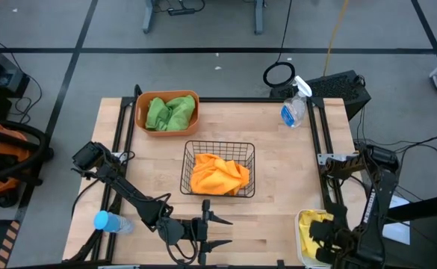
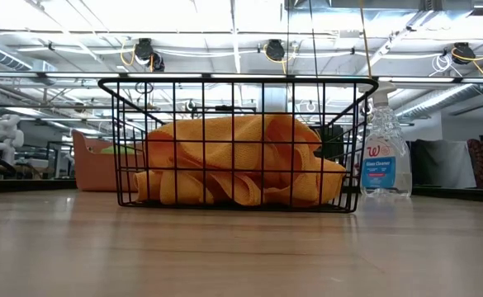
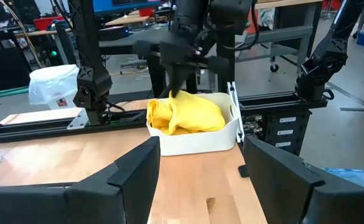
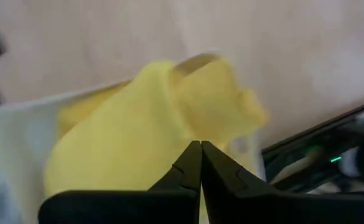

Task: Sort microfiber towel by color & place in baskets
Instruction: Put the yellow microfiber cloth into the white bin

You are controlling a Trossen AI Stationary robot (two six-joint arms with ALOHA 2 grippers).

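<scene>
Two green towels (image 1: 170, 112) lie bunched in the orange tub (image 1: 140, 113) at the far left. Orange towels (image 1: 218, 176) fill the black wire basket (image 1: 185, 170) at mid-table, and they bulge behind the mesh in the low view (image 2: 241, 161). Yellow towels (image 3: 185, 113) are heaped in the white bin (image 3: 197, 142) at the near right corner (image 1: 302, 224). My right gripper (image 4: 200, 148) is shut, its tips just over the yellow heap (image 4: 132, 137). My left gripper (image 1: 221, 232) is open and level near the near edge, pointing toward the bin (image 3: 200, 163). My right gripper points down from above at the top of the yellow heap (image 3: 172, 102) in the white bin, with no cloth between its shut fingers. I cannot tell whether its tips touch the towel.
A clear spray bottle (image 1: 295, 104) stands at the far right, also seen beside the basket in the low view (image 2: 385, 157). A blue-capped bottle (image 1: 110, 222) lies at the near left. Bare wood lies between the wire basket and the white bin.
</scene>
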